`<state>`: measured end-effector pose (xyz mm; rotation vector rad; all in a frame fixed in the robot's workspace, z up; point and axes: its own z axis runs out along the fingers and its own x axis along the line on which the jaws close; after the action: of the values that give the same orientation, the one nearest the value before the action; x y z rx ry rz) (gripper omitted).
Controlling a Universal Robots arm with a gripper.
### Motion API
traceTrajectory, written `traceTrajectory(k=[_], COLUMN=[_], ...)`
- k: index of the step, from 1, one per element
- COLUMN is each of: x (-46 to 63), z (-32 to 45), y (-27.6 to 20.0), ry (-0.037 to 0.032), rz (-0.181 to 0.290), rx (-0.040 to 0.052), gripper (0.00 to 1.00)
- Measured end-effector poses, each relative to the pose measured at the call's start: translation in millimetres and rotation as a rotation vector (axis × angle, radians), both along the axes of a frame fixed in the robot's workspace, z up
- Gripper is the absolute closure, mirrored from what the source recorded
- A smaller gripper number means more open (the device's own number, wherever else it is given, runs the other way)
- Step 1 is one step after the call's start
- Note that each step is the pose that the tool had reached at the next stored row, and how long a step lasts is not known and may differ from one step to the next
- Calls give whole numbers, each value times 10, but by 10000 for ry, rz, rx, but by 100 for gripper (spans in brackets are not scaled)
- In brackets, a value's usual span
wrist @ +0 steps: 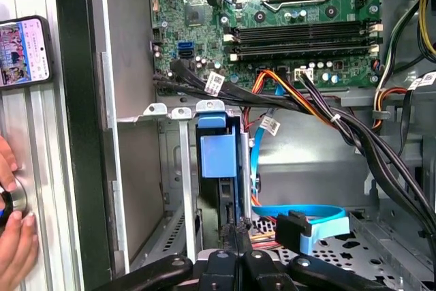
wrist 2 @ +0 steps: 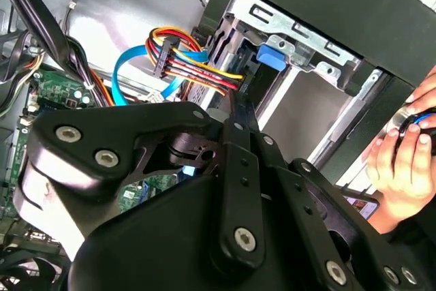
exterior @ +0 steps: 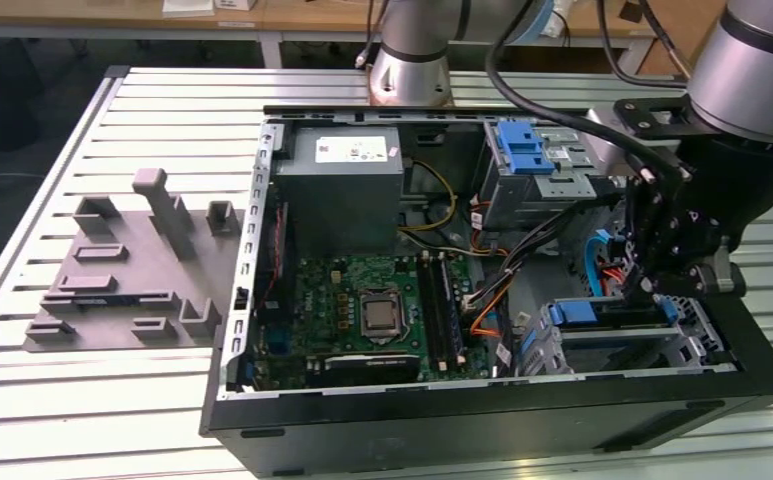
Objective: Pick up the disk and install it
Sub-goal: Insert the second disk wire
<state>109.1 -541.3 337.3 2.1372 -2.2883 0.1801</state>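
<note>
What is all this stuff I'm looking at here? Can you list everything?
Computer case: one, black, open, lying on the slatted table.
Motherboard: one, green, inside the case.
Power-supply box: one, grey, far end of the case.
Drive cages: two, metal with blue latches, on the exterior view's right.
Disk: one, blue-railed, sitting in the nearer cage's slot.
Cables: several, blue, black and red-yellow-orange.
Moulded tray: one, grey, beside the case.
Phone: one, on the table.
Person's hand: beside the case.
Gripper: one, black, shut, at the disk's end.
</note>
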Motion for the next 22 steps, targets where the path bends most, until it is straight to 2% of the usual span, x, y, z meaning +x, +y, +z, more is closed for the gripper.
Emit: traceTrajectory(k=[6,9,13,14,15,22], x=[-44,-45,-45,-47,-118,-141], z=[5,59,167,178,190,271], y=[-1,-1,0,0,-1,-1], ry=[-1,-1,-1,-1,-1,-1], rz=[0,0,-1,-1,-1,0], rx=[3,4,6,12,69,115], gripper=[89,89,89,89,89,89])
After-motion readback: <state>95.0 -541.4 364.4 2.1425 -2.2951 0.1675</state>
